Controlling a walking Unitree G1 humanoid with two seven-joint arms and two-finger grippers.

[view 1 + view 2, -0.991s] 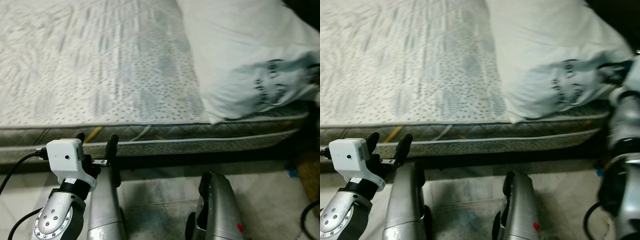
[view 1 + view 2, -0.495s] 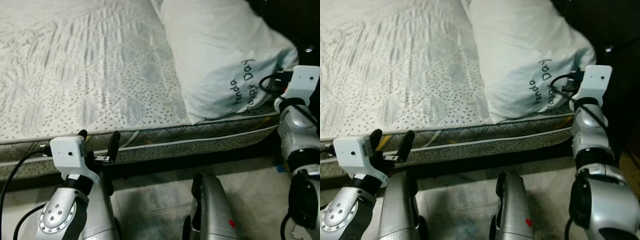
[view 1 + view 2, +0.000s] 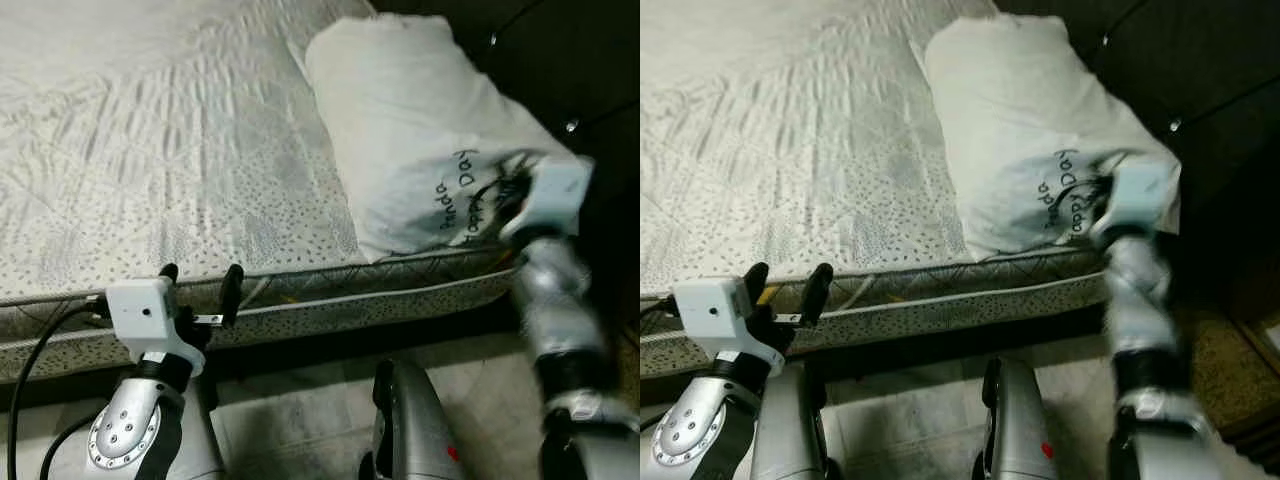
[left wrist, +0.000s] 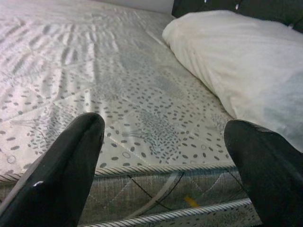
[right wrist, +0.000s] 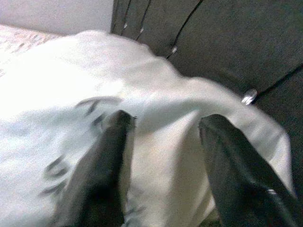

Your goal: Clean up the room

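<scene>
At the mattress [image 3: 180, 190] edge, right pincer [image 5: 163, 163] spread against pillow [image 3: 420, 140]

Our left gripper [image 3: 200, 285] sits low at the near left, fingers spread apart, wrist raised; our right gripper [image 5: 163, 156] reaches far right on an outstretched, blurred arm, fingers parted too.
</scene>
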